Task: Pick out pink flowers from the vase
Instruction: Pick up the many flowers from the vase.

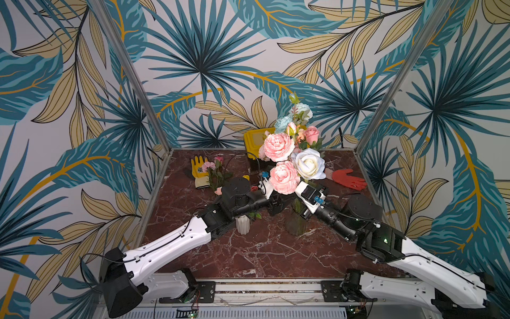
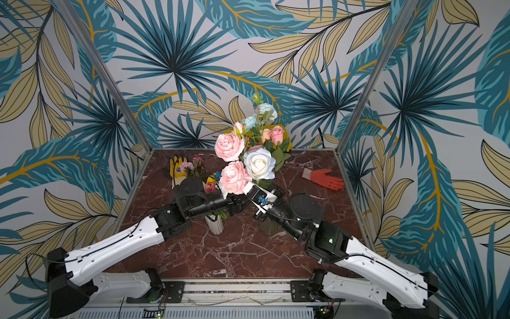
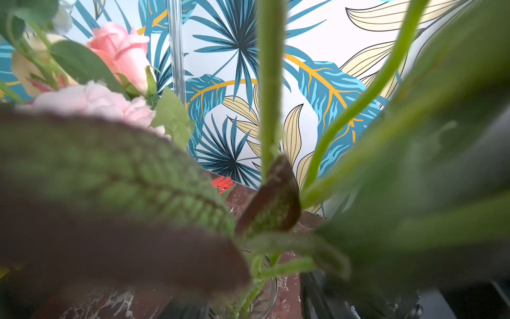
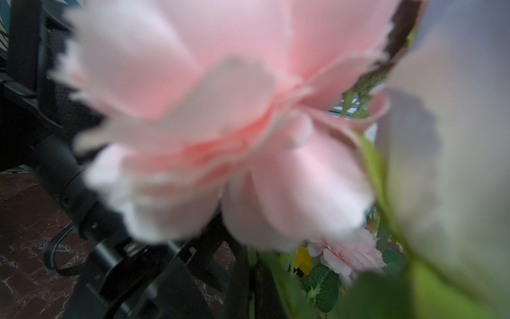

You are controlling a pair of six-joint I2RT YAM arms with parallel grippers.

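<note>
The clear glass vase [image 1: 296, 225] holds a bouquet. Its pink flowers are two ruffled peonies [image 1: 278, 146] [image 1: 284, 176] and a rose [image 1: 311, 134], mixed with a white rose [image 1: 307, 163] and pale blue blooms [image 1: 283, 123]. My left gripper [image 1: 279, 205] reaches in from the left at stem height. In the left wrist view its jaws stand apart on either side of the green stems [image 3: 256, 273] above the vase rim [image 3: 273, 287]. My right gripper [image 4: 252, 279] is shut on a thin green stem just below the lower peony [image 4: 220, 116], which hides its fingertips in both top views.
A white ribbed vase [image 1: 242, 225] under the left arm holds small pink blooms [image 1: 207, 165]. A yellow glove [image 1: 198, 168] lies at the back left and a red glove [image 1: 347, 179] at the right. A yellow box [image 1: 255, 139] stands behind the bouquet. Metal posts mark the table's back corners.
</note>
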